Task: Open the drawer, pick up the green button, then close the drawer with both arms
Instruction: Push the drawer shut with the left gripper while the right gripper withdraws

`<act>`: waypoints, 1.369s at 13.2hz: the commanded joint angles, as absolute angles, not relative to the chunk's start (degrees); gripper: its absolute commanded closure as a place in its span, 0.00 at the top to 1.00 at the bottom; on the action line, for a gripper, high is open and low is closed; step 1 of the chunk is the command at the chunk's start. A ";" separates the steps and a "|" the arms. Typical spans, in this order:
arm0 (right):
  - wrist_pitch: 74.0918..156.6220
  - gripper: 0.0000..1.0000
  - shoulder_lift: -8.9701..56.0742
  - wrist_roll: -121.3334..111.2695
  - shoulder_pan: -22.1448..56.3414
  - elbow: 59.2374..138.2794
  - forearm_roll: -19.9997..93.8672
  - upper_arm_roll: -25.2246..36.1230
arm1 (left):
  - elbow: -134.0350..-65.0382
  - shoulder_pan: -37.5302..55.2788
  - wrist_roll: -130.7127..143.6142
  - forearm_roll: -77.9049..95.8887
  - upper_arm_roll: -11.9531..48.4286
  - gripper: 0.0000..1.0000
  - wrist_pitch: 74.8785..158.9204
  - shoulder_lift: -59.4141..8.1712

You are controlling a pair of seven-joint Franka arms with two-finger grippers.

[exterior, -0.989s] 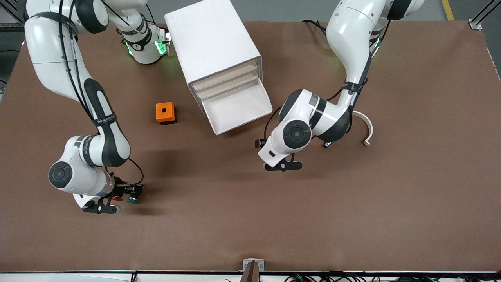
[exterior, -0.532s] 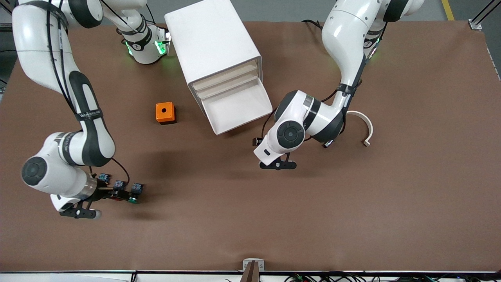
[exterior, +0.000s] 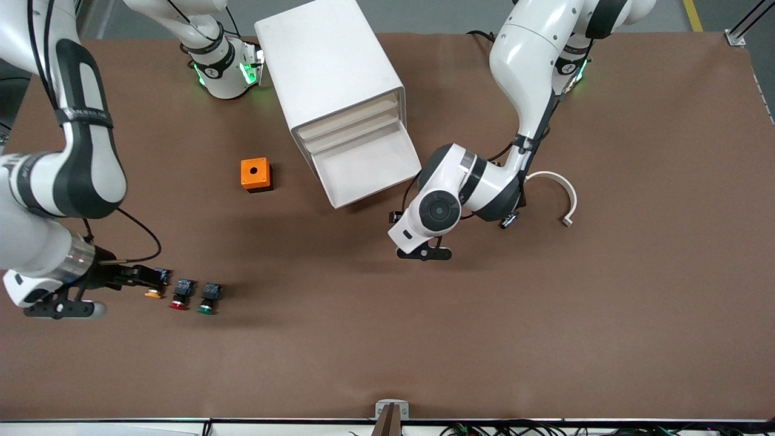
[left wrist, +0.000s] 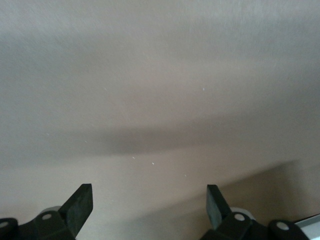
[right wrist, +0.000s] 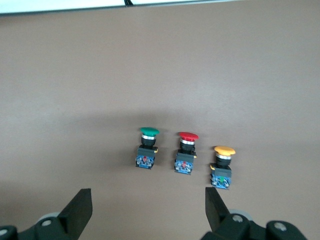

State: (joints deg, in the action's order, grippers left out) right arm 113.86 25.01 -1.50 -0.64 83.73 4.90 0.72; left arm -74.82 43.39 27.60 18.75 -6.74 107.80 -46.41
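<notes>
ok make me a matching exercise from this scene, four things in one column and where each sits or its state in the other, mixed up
Things:
1. green button
2. orange box
3. drawer
4. left gripper

Places or states:
A. pulled out of the white cabinet, nothing visible in it
B. open, over bare table near the drawer's front
C. end of a row, beside the red button
D. alone between the cabinet and the row of buttons

Pairs: 1-C, 2-D, 3-A, 4-B

The table (exterior: pixel 545 339) wears a matt brown cloth-like cover, the cabinet (exterior: pixel 327 66) and its drawer (exterior: pixel 369 169) look like smooth white plastic, the arms (exterior: pixel 521 66) are glossy white shells with dark rings, and the button (exterior: pixel 207 301) has a shiny green plastic cap.
</notes>
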 commanded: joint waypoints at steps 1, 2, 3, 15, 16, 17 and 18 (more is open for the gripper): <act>111.54 1.00 17.25 -1.67 -1.06 88.49 4.66 1.84 | -75.85 44.21 29.70 18.63 -4.67 1.00 108.54 -46.49; 111.19 1.00 14.27 -1.67 -1.05 90.77 4.66 2.11 | -76.46 44.12 30.84 18.81 -3.79 1.00 108.54 -46.41; 110.40 1.00 10.58 -1.58 -1.05 92.79 4.66 2.11 | -76.55 44.21 32.15 18.90 -2.91 1.00 108.63 -46.49; 93.61 1.00 -1.58 5.89 -3.51 94.92 4.57 1.84 | -78.75 48.16 47.72 26.89 2.37 1.00 108.37 -46.85; 93.34 1.00 -1.67 5.80 -3.34 94.92 4.22 1.93 | -79.01 48.60 47.99 27.68 2.63 1.00 108.37 -46.93; 92.56 1.00 -1.67 5.89 -2.99 94.75 3.87 1.85 | -79.45 49.30 48.16 28.29 2.81 1.00 108.37 -46.93; 91.94 1.00 -1.76 5.89 -2.64 94.40 3.87 1.76 | -79.71 50.09 48.77 28.74 2.81 1.00 108.28 -46.85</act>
State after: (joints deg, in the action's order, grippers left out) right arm 93.07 -0.86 5.68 -2.35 94.26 4.56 2.63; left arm -78.88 48.75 47.52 27.15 2.77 108.05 -47.11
